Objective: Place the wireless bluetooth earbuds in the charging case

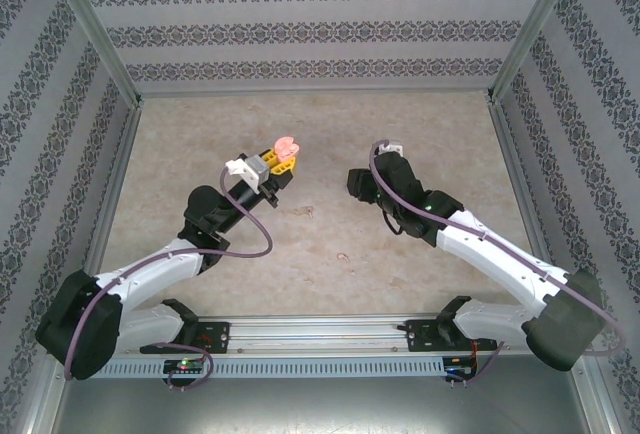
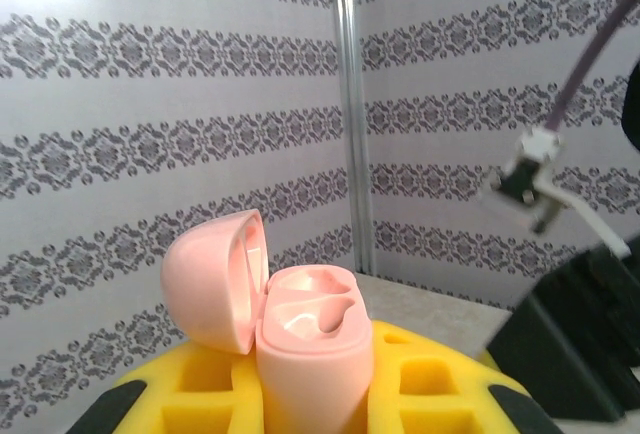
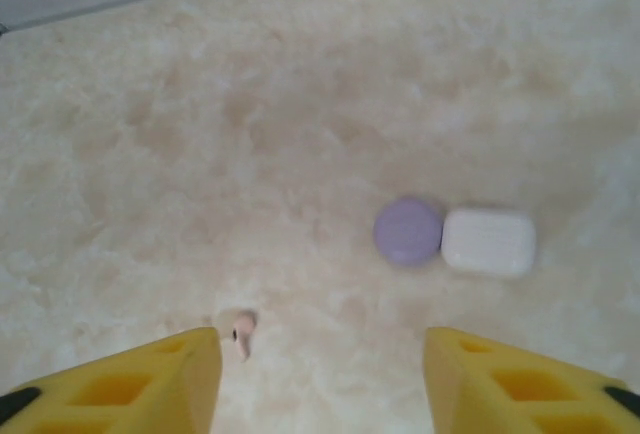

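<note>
- Currently left gripper [image 2: 315, 394]: fingers clamped on pink case [image 2: 310, 339], lid [image 2: 215, 279] open, held off table [image 1: 200, 134].
- Opposite, right gripper [image 3: 318, 369]: fingers spread, empty, over pink earbud [image 3: 241, 332] lying loose on table.
- Beyond: purple case [image 3: 408, 229], white case [image 3: 488, 242], shut, touching.
- Progress: early, by judgement; sockets' contents cannot be told.
</note>
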`<state>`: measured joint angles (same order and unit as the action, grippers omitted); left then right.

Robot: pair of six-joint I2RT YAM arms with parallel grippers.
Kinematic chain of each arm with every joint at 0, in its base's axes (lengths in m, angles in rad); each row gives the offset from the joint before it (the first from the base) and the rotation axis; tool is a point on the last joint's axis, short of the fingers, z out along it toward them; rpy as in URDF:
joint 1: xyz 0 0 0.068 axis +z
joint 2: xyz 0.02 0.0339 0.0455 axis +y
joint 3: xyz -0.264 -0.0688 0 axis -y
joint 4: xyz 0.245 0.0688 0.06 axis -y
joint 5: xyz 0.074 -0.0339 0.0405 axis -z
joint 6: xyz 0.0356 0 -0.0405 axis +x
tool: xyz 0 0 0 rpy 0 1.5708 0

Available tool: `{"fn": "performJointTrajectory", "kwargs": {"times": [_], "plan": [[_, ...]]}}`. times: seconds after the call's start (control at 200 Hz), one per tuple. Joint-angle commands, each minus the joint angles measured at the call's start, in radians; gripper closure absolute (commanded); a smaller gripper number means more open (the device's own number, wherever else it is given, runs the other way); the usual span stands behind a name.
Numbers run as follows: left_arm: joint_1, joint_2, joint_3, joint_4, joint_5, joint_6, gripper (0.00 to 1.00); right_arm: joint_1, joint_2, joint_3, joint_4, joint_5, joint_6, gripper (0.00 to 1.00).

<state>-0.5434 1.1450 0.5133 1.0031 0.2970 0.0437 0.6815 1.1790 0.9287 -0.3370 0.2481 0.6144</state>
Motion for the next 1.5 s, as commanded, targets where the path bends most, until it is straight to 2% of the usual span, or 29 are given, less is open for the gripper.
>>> {"fn": "performJointTrajectory", "kwargs": {"times": [0.0,0.145,0.305,0.425,0.784,1.499], "plan": [[-0.010,-0.046,-0.019,-0.007,-0.052,-0.021,1.00,0.004,0.005,-0.023,-0.083,-0.050,0.084,0.39],[-0.010,-0.080,-0.023,-0.034,-0.061,-0.019,1.00,0.057,0.040,-0.108,-0.077,-0.110,0.132,0.37],[-0.010,-0.101,-0.021,-0.061,-0.059,-0.010,1.00,0.119,0.149,-0.134,-0.101,-0.205,0.078,0.37],[-0.009,-0.106,-0.019,-0.069,-0.058,-0.009,1.00,0.159,0.235,-0.130,-0.122,-0.197,0.046,0.36],[-0.010,-0.126,-0.017,-0.092,-0.062,0.007,1.00,0.173,0.375,-0.119,-0.045,-0.247,0.036,0.35],[-0.009,-0.122,-0.017,-0.088,-0.067,0.010,1.00,0.262,0.367,-0.110,-0.073,-0.267,0.103,0.40]]}}
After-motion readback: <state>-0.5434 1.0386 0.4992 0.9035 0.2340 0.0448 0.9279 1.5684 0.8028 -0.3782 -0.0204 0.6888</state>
